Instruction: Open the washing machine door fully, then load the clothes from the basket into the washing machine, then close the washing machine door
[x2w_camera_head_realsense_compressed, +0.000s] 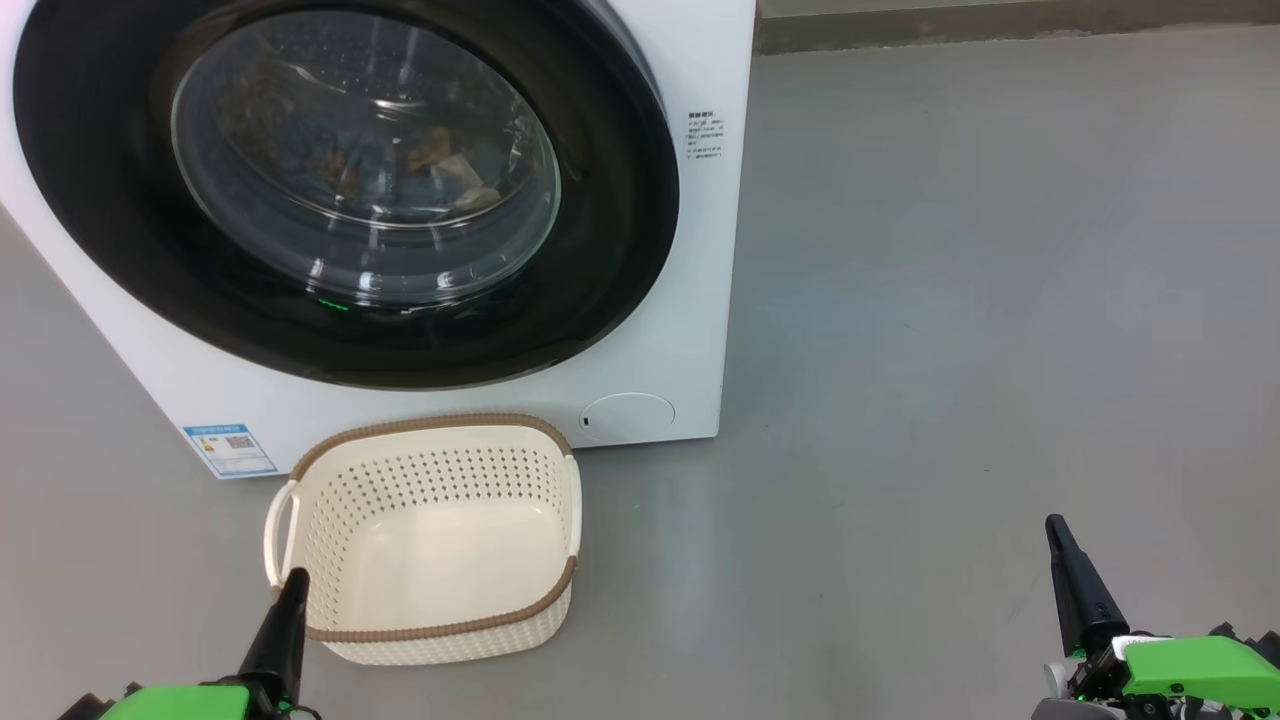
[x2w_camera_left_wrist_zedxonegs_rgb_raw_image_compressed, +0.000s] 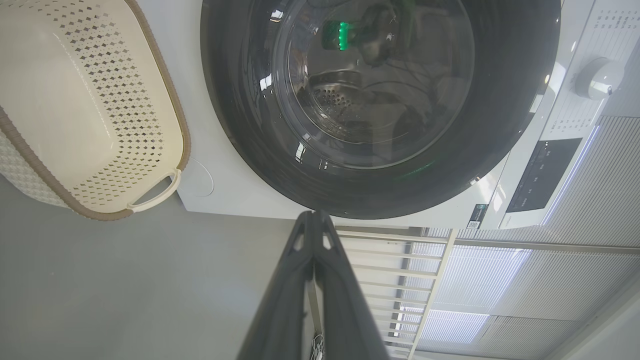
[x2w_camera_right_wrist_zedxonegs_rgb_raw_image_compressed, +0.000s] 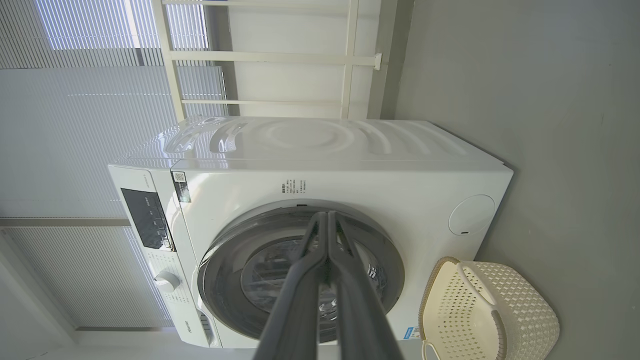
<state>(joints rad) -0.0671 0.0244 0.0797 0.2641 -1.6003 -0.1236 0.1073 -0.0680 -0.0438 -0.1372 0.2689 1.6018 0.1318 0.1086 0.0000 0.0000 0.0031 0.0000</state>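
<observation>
As you look down from the head camera, a white boxy front-loading washing machine (x2w_camera_head_realsense_compressed: 690, 330) stands at the upper left on a plain grey floor (x2w_camera_head_realsense_compressed: 950, 300). Its large round glossy black door (x2w_camera_head_realsense_compressed: 610, 260) lies flush against the front, closed, with a clear bulging glass window at its centre. Through that glass you can make out small clothes (x2w_camera_head_realsense_compressed: 440, 155), orange-brown and pale pieces, lying low in the steel drum; glare hides their detail.

Just in front of the machine sits a small cream perforated plastic basket (x2w_camera_head_realsense_compressed: 430, 470) with a brown woven-look rim and two side handles. It holds nothing, which suggests the loading is done. Its place close under the door would give garments a short path to the drum.

Your left gripper (x2w_camera_head_realsense_compressed: 293, 580), two long dark fingers on a green wrist, points up from the lower left. Its tip overlaps the basket's near left corner in this view; whether it touches the rim cannot be told. Your right gripper (x2w_camera_head_realsense_compressed: 1056, 528) rises at the lower right, well apart from everything. Both are clenched, fingers pressed together, grasping nothing, as the wrist cameras confirm.

With the door closed, clothes inside and basket bare, the task looks complete, and the arms appear parked low, out of the door's swing.
</observation>
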